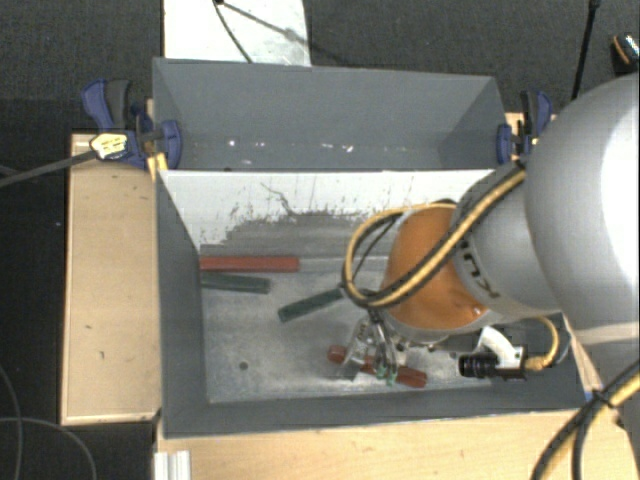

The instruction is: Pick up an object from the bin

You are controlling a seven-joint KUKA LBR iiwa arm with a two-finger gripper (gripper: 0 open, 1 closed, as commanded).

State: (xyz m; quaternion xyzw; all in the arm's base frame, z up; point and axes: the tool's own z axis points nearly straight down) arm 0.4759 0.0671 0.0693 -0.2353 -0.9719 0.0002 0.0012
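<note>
While pincer (371,358) sits nr front wall (380,414) | over red stick (410,376) | grip: can't tell | bare floor (250,353) view-left

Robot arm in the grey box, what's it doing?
The robot arm is reaching into the grey bin from the right. Its tool is low near the bin's front, right at a small reddish piece. A red bar, a dark green bar and a dark green stick lie farther left, apart from it. Whether it has grabbed anything, I cannot tell.
</note>
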